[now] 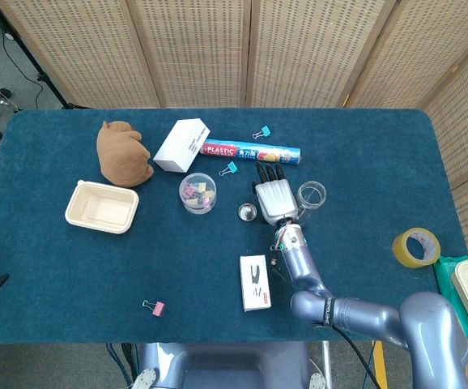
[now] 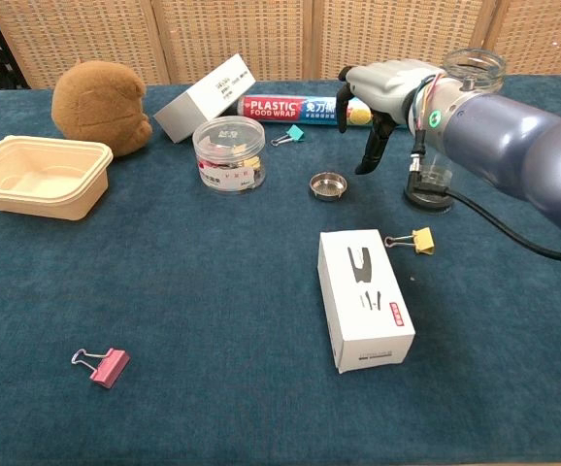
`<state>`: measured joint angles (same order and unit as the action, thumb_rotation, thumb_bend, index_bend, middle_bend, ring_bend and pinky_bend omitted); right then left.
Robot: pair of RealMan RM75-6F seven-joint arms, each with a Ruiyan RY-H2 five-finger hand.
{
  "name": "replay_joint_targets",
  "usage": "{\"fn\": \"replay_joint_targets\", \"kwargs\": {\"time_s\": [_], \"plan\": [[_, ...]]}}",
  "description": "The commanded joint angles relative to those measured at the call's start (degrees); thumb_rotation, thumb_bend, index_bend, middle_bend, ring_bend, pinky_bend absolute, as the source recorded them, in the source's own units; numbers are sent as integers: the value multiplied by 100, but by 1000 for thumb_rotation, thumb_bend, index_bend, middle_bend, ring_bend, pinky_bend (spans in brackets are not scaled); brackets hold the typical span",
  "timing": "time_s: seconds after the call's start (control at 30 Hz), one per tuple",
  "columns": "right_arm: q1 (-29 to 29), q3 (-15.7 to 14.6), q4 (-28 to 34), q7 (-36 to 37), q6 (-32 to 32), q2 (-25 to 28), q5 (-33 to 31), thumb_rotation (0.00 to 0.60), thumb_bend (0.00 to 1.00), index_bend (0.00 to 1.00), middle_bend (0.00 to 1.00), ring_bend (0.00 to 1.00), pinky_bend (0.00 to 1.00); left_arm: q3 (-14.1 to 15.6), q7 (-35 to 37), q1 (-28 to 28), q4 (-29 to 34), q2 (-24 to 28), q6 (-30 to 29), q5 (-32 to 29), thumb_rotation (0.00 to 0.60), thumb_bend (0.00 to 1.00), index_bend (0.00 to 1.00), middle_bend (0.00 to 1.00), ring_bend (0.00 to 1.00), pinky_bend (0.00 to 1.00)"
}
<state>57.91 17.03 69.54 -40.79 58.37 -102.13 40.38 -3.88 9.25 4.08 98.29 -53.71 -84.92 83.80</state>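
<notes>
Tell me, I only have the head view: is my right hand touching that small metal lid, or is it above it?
Observer: Above it. The chest view shows the right hand in the air, fingers pointing down, their tips clear of the small metal lid and a little to its right.
Operator: Is anything in the hand?
Observer: No. From the side its underside is bare and the fingers are apart.
Operator: My forearm blocks the cloth below it. Anything there?
Observer: A yellow binder clip lies beside the far right corner of the white box.
</notes>
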Motion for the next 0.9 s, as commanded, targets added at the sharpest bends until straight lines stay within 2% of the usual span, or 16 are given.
{"fn": "replay_joint_targets", "kwargs": {"time_s": [0.03,0.57,0.9], "plan": [[4,83,-359,177,-102,-245,41,600,193,392,0,0,0,14,-16,9,6,0,21,12,600,0,0,0,0,0],[157,389,-1523,1198,-726,-848,372,600,207,435,0,0,0,-2,-50,106,4,-6,235,-126,600,0,0,0,0,0],[142,422,-2015,1757,-959,-1051,710,600,276,499,0,0,0,1,-72,151,14,-13,343,-189,600,0,0,0,0,0]]}}
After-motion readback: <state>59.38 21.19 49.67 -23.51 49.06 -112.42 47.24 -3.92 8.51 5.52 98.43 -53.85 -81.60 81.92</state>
